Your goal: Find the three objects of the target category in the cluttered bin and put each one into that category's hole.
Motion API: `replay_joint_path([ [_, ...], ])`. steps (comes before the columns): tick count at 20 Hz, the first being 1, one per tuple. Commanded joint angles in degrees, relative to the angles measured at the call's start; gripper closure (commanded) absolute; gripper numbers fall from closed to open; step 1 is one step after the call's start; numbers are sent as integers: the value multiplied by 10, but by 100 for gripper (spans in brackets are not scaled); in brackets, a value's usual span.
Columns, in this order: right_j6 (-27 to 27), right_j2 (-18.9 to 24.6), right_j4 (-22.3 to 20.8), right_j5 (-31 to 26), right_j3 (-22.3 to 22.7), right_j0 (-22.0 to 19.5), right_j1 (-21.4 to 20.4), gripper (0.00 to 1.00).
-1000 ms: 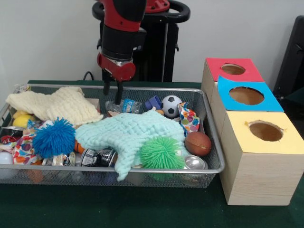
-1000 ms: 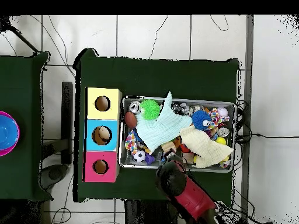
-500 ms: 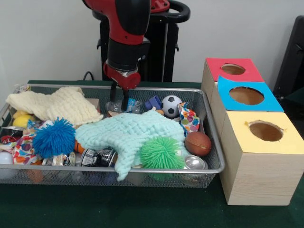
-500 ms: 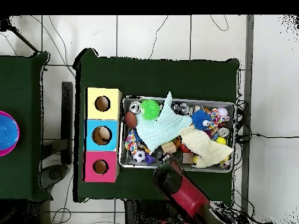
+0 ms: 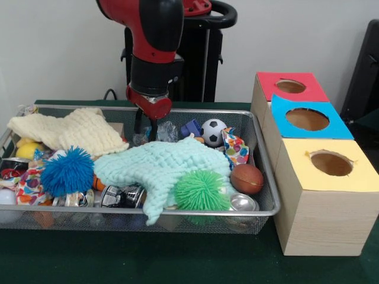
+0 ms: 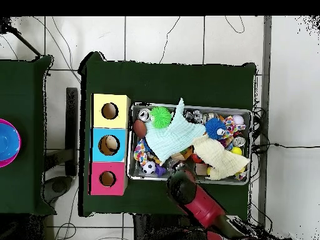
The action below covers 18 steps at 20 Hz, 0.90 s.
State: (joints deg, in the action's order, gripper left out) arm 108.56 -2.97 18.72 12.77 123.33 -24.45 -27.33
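No label or writing in the wire mesh bin (image 5: pixel 260 148) is legible to me; the dark can (image 5: pixel 121 196) by its front rim is showing only a blur of print. I am lowering my gripper (image 5: pixel 145 131) into the bin's back edge, its jaws standing wide apart over a crumpled clear plastic wrapper (image 5: pixel 167 131), and I cannot tell whether they are touching it. Beside it are lying a small blue block (image 5: pixel 190 128) and a black-and-white soccer ball (image 5: pixel 213 131). A mint green knitted cloth (image 5: pixel 160 168) is covering the bin's middle, with a green spiky ball (image 5: pixel 201 190) on its front edge and a brown football-shaped ball (image 5: pixel 247 178) near the bin's right wall. A cream knitted cloth (image 5: pixel 65 130) is spreading over the back left corner, a blue spiky ball (image 5: pixel 67 171) in front of it. Just beside the bin, on the green bench (image 5: pixel 148 260), are standing three wooden boxes with round holes, topped red (image 5: pixel 290 86), blue (image 5: pixel 307 117) and yellow (image 5: pixel 331 164).
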Motion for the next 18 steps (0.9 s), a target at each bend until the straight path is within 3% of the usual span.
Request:
replay_joint_path([
  [1, 118, 59, 8, -3, -69, -18, 41, 0],
  [2, 119, 61, 8, -3, -69, -19, 43, 0],
  [3, 114, 58, 8, -5, -71, -16, 44, 100],
  [8, 109, 51, 9, -3, -75, -12, 40, 100],
  [18, 97, 54, 16, -60, -67, -14, 13, 100],
])
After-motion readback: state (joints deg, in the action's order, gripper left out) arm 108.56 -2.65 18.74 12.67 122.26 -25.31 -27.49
